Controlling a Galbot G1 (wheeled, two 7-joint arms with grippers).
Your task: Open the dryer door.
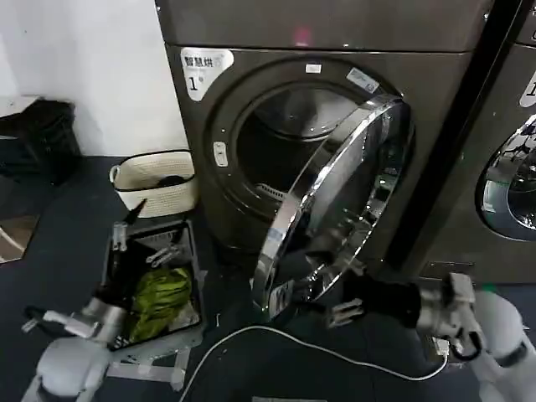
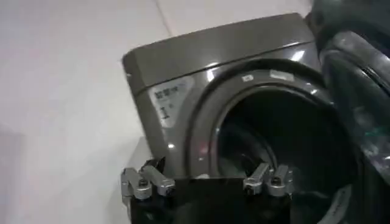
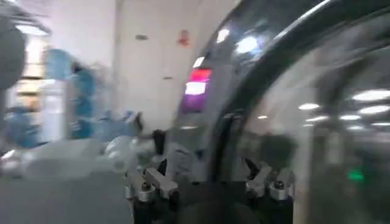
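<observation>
1. The right gripper sat low in front of the dryer, its fingers spread apart and holding nothing, the tips at the lower edge of the dryer door. Contact with the chrome rim could not be confirmed.
2. In the right wrist view the same gripper showed its fingers wide, with the curved door close ahead.
3. The dryer door stood swung partly open, hinged on the right side of the opening, its chrome rim facing the head camera and the drum exposed behind it.
4. The dryer carried a "1" sticker at the upper left corner of its front panel.
5. The left gripper was parked low on the left, over a dark crate holding green cloth; its fingers were open and empty, as the left wrist view confirmed.
6. A white woven basket stood on the floor beside the dryer's left lower corner.
7. A white cable lay across the dark floor before the door.
</observation>
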